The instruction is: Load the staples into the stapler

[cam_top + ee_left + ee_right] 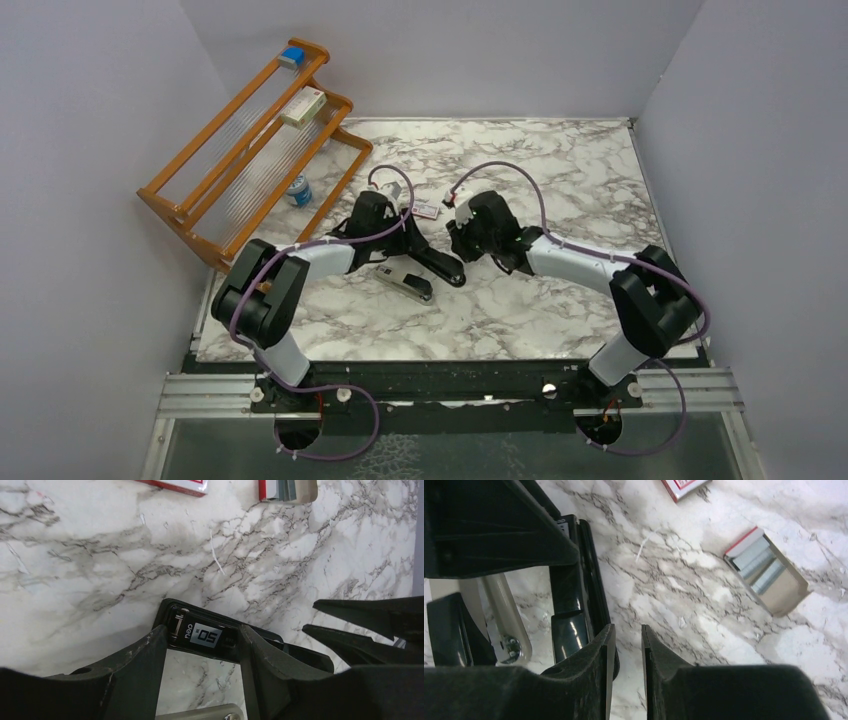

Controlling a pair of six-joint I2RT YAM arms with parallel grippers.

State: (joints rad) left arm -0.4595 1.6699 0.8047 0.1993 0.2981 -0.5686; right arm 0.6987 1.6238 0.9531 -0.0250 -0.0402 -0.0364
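A wooden rack (255,160) is seen at the far left of the marble table (560,170). A blue block (291,57) and a white box (303,106) are placed on it, and a small can (298,190) is seen under it.

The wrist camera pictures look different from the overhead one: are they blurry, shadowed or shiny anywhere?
Left wrist view: the black fingers fill the bottom, dark and a little soft, and the stapler label still reads clearly. Right wrist view: the stapler's black body shows white glare patches, and the staples in their tray look slightly soft. Top view: even light, faint shadows under the arms.
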